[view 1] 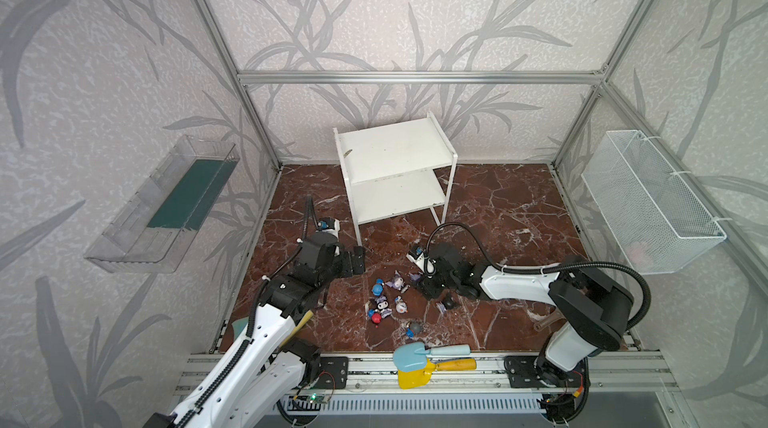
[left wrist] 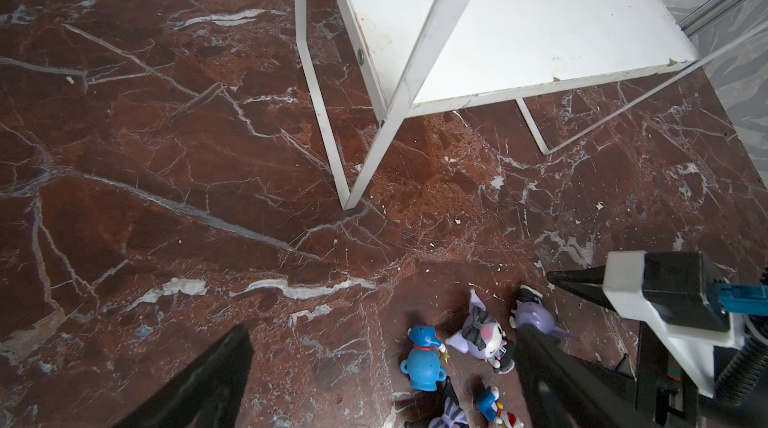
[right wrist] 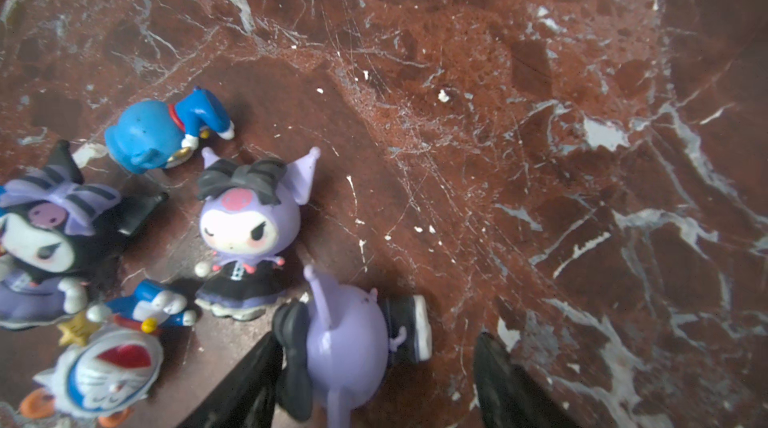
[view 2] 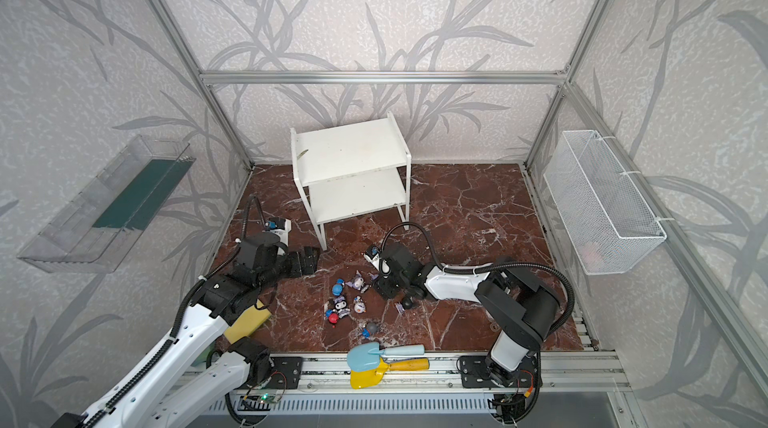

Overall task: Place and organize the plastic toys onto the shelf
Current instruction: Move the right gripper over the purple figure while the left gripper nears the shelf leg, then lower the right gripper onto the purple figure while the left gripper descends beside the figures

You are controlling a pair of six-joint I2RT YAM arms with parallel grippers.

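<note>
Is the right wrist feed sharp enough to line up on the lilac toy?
Right wrist view: lilac toy and right gripper's fingers soft, marble floor sharper. Both top views: evenly lit, toys tiny. Left wrist view: lilac toy half hidden behind left gripper's blurred finger.

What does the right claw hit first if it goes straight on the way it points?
The purple figurine lying between the jaws of the right claw, which points down at it. One jaw looks against it, the other stands clear. Below that, only the marble floor. Depth is unclear.
</note>
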